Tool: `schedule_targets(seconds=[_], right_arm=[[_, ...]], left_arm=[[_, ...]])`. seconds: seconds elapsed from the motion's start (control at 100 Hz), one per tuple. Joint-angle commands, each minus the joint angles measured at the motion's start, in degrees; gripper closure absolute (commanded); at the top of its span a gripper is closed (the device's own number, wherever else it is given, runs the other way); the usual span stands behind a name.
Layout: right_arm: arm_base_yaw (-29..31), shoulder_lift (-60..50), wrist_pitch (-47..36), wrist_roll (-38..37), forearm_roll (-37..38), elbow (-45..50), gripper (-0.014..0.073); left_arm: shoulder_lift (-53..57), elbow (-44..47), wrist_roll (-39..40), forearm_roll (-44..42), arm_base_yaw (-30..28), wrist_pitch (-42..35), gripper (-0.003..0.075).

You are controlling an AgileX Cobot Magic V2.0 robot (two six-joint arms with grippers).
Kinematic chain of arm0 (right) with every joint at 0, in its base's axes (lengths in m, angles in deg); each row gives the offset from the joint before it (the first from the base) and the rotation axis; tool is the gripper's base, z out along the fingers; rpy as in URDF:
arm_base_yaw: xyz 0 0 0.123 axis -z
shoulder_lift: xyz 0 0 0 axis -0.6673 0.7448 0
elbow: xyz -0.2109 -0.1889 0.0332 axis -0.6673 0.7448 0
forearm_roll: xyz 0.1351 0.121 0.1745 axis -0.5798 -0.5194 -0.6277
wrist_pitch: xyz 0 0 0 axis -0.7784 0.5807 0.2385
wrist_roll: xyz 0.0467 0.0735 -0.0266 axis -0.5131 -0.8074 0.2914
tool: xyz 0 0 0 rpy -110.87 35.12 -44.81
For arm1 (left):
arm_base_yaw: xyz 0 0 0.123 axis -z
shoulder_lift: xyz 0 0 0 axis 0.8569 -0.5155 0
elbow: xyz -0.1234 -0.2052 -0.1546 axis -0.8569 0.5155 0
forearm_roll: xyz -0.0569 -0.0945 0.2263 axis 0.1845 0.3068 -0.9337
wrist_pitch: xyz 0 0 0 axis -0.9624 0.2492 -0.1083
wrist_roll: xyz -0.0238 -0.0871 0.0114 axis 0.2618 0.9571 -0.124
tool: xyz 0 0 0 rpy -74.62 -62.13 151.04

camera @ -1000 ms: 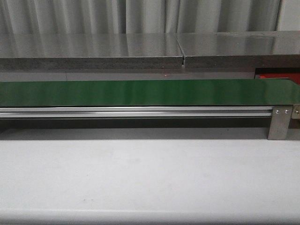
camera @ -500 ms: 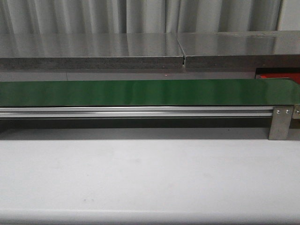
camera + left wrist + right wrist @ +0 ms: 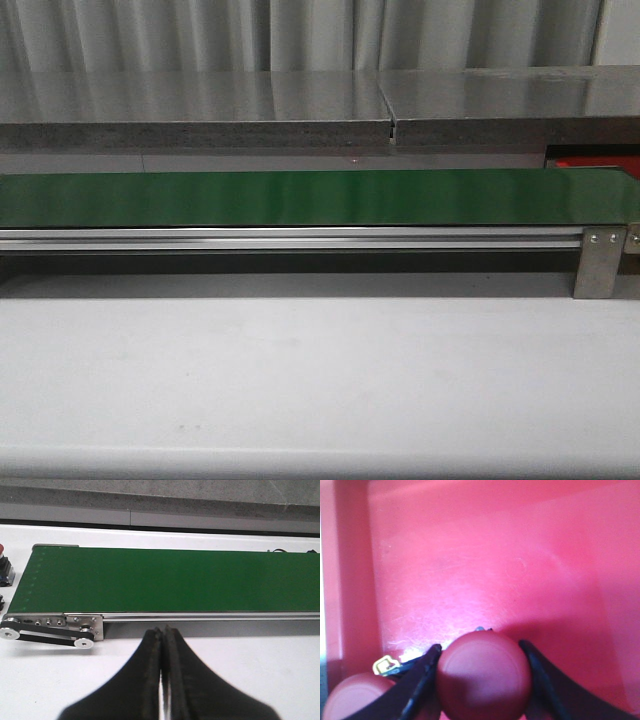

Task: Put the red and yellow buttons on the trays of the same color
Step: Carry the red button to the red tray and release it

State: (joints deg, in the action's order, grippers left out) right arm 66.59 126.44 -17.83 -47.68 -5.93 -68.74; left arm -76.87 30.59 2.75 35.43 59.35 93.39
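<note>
A: So where's the red button (image 3: 484, 675)?

B: Pinched in the right gripper (image 3: 481, 677), just over the red tray (image 3: 485, 565), beside another red button (image 3: 355, 696) already lying there.

A: Advice?

B: I'd lower it onto bare floor, then spread the fingers.

A: And the left gripper (image 3: 162, 672)?

B: Pressed together, empty, near the green conveyor belt (image 3: 170, 580). Only the wrist views show grippers; the front view shows just a red sliver at far right.

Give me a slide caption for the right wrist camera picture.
Right gripper holds a red button between its jaws over the red tray, beside a second red button.
</note>
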Motion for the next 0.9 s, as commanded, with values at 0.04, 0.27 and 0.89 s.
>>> schedule_targets(seconds=[0.04,0.27,0.89], right_arm=[[0.13,-2.66,-2.09,0.13,-1.24,-1.85,0.0447],[0.2,-2.55,-1.89,0.13,-1.24,-1.85,0.0354],[0.38,-5.46,2.0,0.13,-1.19,-6.87,0.0214]], left_arm=[[0.06,-1.6,-0.02,1.26,0.26,-4.38,0.0739],[0.06,-1.6,-0.02,1.26,0.26,-4.38,0.0739],[0.06,-1.6,-0.02,1.26,0.26,-4.38,0.0739]])
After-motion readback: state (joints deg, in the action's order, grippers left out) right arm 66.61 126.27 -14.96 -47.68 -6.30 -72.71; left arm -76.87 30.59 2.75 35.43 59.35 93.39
